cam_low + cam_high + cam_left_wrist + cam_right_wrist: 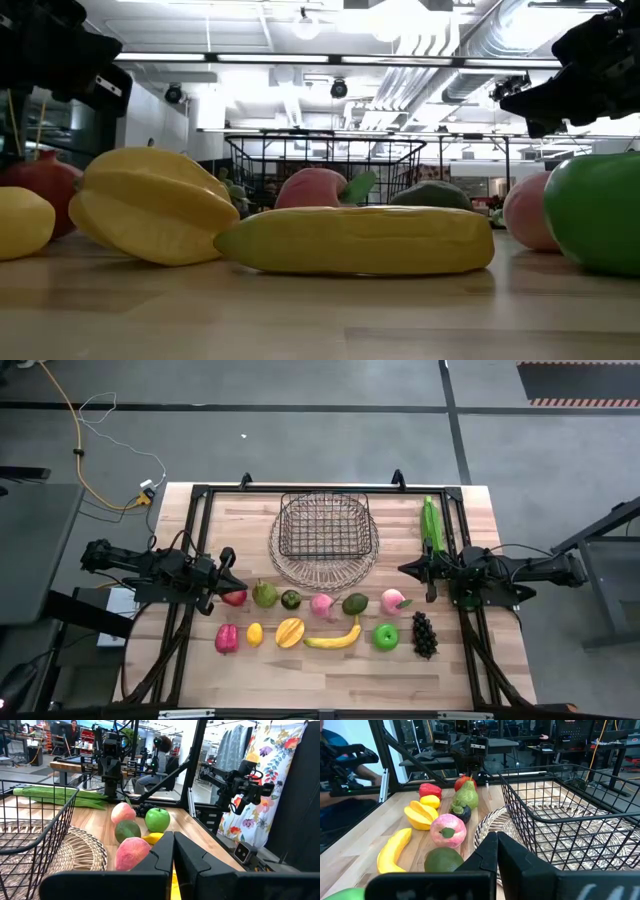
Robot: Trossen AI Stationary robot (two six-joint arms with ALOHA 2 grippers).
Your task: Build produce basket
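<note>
Twelve-odd pieces of produce lie beside the empty dark wire-grid basket [323,527] mid-table — left gripper [236,583] and right gripper [404,569], fingers pressed together, hover; next, likely, opening over a first fruit

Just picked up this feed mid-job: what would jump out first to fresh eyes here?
The empty wire basket, sitting on a round woven mat at the table's far middle. In front of it, two rows of produce span the table, yellow banana and starfruit brightest. The left gripper and right gripper flank the rows, both shut and holding nothing.
</note>
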